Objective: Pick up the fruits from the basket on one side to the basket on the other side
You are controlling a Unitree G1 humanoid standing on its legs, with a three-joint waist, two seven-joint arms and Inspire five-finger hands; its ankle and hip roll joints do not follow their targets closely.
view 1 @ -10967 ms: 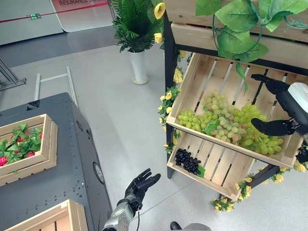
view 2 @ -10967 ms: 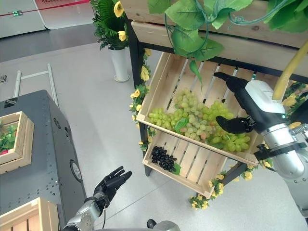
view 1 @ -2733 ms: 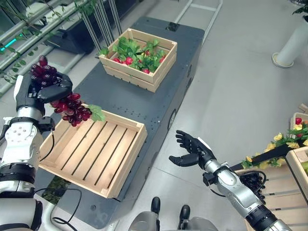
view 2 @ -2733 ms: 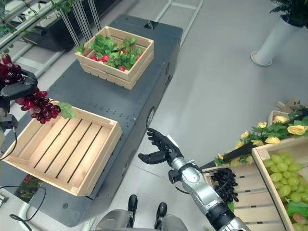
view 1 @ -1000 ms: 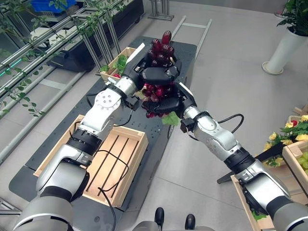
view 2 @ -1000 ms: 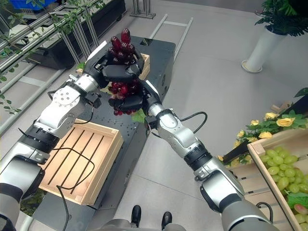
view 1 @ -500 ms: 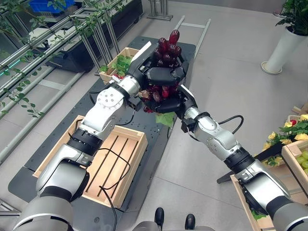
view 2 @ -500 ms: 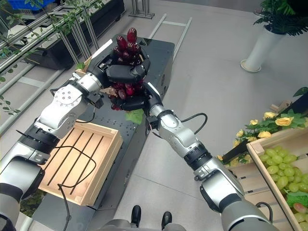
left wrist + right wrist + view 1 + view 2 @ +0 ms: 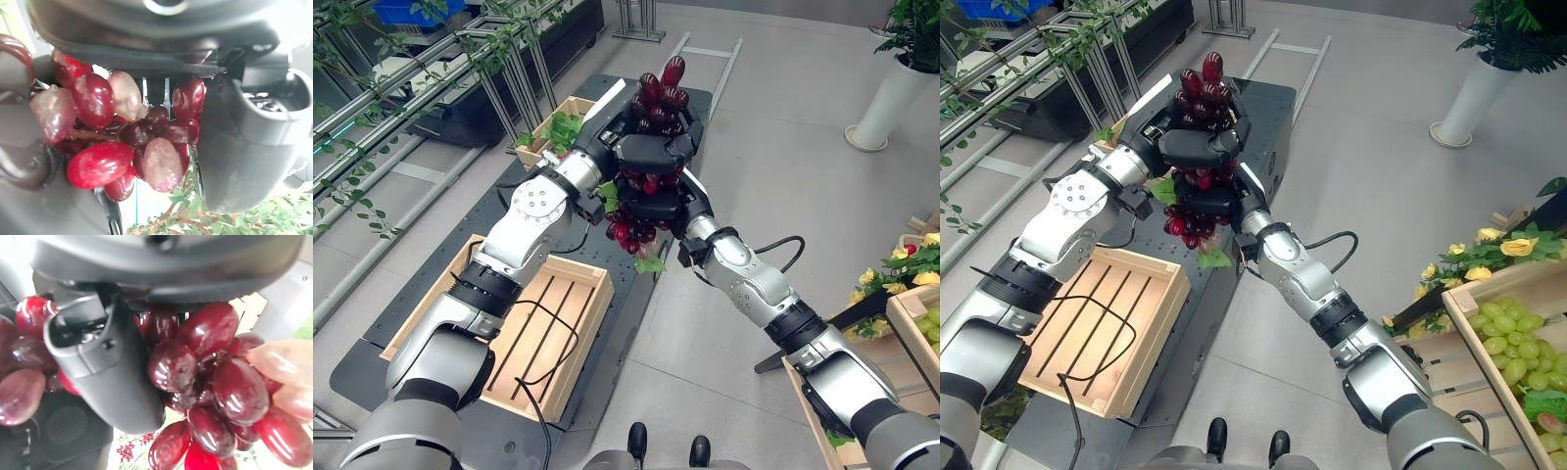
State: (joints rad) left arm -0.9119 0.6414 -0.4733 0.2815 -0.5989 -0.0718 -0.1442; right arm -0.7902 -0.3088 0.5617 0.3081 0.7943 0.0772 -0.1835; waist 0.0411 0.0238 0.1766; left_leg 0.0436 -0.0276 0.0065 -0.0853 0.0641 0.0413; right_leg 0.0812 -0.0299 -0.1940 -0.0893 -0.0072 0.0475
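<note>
The step in hand looks like a handover of the red grape bunch point(image 9: 644, 201) from one hand to the other, held high above the dark bench point(image 9: 636, 284). To do it well, the left hand point(image 9: 636, 152) should keep its clench until the right hand point(image 9: 651, 208) has a firm wrap on the lower half of the bunch; only then should the left fingers loosen. Grapes are slippery and hang on thin stems, so I judge a grasp round the body of the cluster safer than a pinch on single berries, and the release should be slow so nothing tears off.

From left to right: the near wooden crate point(image 9: 504, 323) on the bench has bare slats and no fruit inside. Behind it, the far crate point(image 9: 553, 122) holds green leaves. Above the bench's right edge, the left hand is curled over the top of the bunch, with a few grapes sticking up past its fingers. The right hand is clenched round the bunch just beneath, and more grapes and a green leaf point(image 9: 650, 263) dangle below it. The left wrist view and the right wrist view both show grapes pressed against the palm. At the far right, a crate point(image 9: 1518, 343) of green grapes point(image 9: 1513, 348) stands on the shelf.
</note>
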